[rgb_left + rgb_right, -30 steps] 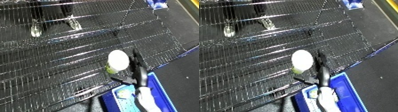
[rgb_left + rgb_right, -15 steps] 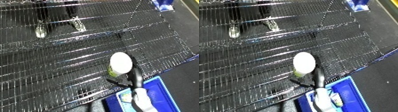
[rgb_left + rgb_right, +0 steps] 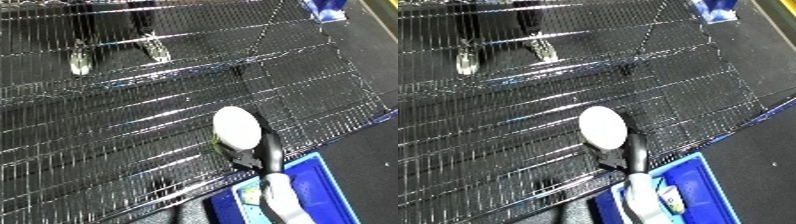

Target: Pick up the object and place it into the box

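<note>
Right hand (image 3: 263, 156) comes up from the lower edge on a white forearm (image 3: 282, 200), black fingers curled round the lower part of a can (image 3: 236, 129). The can is held w/ its round white end facing up toward the camera, so the long axis runs roughly along the line of sight, tilted a bit; top end leans up-right in view, bottom end down toward the hand. A sliver of yellow-green side wall shows at the can's lower left edge, just above the fingers. Rest of the body is hidden behind the white end & the hand.

Can sits directly above & slightly left of the hand, touching it, in the grasp. It's held over the wire mesh shelf (image 3: 133, 115), near the shelf's front edge, not over the bin.

Blue bin (image 3: 700, 180) lies at lower right, below & right of the can, beside the forearm. In the right eye view a small light-coloured item (image 3: 672, 196) lies inside the bin next to the forearm; can't tell what it is.

Left hand: not visible in either view.
</note>
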`<state>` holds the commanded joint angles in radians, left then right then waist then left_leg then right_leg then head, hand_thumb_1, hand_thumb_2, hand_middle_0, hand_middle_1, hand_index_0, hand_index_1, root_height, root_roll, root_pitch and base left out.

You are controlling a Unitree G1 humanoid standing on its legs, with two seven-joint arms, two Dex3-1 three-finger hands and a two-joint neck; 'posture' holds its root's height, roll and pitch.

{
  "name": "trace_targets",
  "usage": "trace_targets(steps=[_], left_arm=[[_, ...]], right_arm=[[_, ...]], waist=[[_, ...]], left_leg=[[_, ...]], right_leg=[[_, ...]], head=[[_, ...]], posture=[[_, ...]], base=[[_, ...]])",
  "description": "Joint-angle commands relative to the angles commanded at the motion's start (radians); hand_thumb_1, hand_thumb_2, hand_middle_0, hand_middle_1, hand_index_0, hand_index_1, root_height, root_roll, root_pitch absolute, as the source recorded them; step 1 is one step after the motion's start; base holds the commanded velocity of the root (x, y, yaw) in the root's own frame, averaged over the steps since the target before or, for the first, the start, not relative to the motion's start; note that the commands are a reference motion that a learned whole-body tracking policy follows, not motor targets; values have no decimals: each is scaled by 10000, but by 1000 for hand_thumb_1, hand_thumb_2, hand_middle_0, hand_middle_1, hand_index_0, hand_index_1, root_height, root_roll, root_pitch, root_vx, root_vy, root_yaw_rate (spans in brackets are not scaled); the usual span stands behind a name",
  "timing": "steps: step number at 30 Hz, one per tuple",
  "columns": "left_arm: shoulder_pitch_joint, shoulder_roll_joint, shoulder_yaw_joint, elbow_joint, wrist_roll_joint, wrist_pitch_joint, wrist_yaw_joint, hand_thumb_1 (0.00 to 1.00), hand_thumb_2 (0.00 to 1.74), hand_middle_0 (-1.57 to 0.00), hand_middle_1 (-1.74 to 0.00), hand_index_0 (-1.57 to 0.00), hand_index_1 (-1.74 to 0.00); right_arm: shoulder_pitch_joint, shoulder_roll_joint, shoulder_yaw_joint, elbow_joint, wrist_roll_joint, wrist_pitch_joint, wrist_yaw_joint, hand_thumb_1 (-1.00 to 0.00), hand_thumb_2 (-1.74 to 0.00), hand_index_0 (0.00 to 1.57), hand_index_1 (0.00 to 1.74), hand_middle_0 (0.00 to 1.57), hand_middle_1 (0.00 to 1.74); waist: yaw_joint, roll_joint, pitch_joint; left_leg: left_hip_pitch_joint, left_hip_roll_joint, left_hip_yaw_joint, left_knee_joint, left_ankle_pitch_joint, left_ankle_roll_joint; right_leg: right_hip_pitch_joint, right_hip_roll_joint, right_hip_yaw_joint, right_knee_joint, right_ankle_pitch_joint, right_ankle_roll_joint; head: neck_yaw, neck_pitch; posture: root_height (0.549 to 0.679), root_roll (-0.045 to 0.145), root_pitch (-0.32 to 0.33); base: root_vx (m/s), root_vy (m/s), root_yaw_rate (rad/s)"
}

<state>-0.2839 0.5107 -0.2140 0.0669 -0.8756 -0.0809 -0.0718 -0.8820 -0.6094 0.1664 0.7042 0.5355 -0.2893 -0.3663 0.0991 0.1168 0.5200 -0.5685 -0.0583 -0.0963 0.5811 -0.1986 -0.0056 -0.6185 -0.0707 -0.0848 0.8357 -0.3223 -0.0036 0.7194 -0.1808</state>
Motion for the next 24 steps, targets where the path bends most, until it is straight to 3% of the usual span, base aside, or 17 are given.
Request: trace_targets(steps=[8,14,24], left_arm=[[415,-241,358,-56,190,-83,-135,1000,1740,-1570,-1740,-1570,-1740],[691,-564,646,100,373,-150,-243,1000,1740,-1570,-1740,-1570,-1740],[1112,-1033,960,312,271,-271,-287,1000,1740,-1570,-1740,-1570,-1740]], right_arm=[[1320,102,-675,-2183,-705,56,-304,-600,-1044,942,1044,942,1044],[2462,320,-1233,-4127,-1469,145,-488,-600,-1044,942,1044,942,1044],[4297,580,-2182,-6273,-1994,367,-410,-600,-1044,942,1044,942,1044]], waist=[[-360,-274,0],[-732,-484,0],[-1379,-553,0]], left_leg=[[753,171,-28,-389,57,-38],[1371,296,59,-572,5,-80],[2196,463,341,-691,-139,-143]], right_leg=[[702,66,85,-494,88,48],[1284,127,218,-848,140,100],[2001,49,462,-1239,209,164]], head=[[-264,-262],[-600,-456],[-496,-685]], posture=[[641,59,138],[645,63,108],[651,72,68]], base=[[-22,40,-86],[-1,72,-135],[17,92,-128]])
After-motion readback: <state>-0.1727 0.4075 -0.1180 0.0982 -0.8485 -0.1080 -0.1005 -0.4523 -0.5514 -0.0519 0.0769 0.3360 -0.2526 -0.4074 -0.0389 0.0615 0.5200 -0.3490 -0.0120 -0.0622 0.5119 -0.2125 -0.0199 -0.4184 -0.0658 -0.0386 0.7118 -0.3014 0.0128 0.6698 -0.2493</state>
